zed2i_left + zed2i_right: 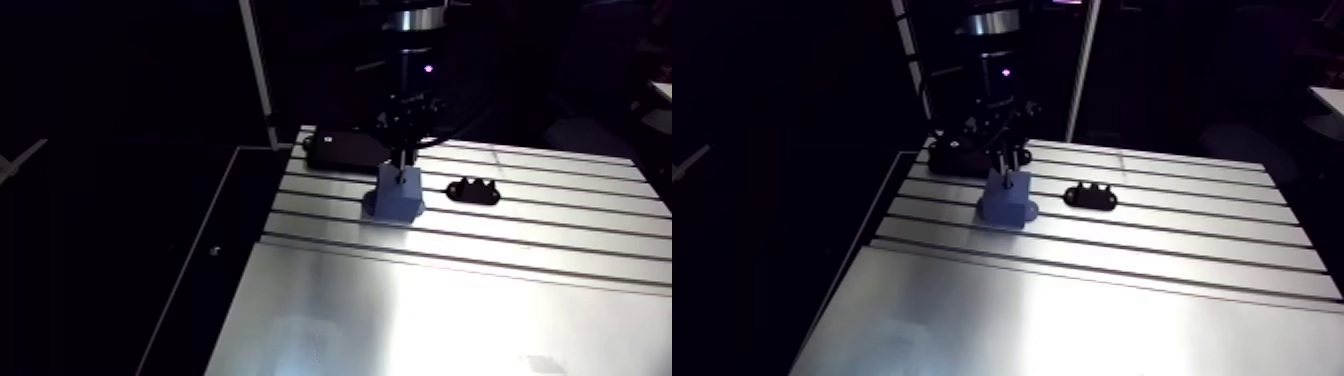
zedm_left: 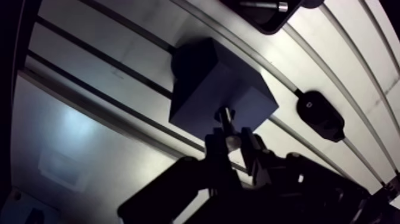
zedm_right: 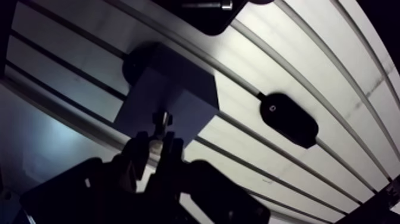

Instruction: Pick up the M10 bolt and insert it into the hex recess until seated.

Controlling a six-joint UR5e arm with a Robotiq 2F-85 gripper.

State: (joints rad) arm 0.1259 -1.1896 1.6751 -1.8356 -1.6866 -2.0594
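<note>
Your bench (image 1: 500, 300) fills the lower half of the arm view, its slots running across the frame. The blue block (image 1: 395, 195) stands just above centre. A black tray (image 1: 340, 150) lies behind it toward the upper left, and a small black fixture (image 1: 472, 191) sits well apart on its right. In the wrist view the tray holds what looks like a second bolt (image 2: 265, 6), lying flat. The gripper (image 2: 232, 138) hangs straight over the block, clamped on the M10 bolt (image 2: 225, 119). The bolt's long axis runs on from the gripper, down to the block's top face. Its lower end meets that face and hides the hex recess, so you cannot tell how deep it sits. The coming move looks like a straight push down along that axis.
</note>
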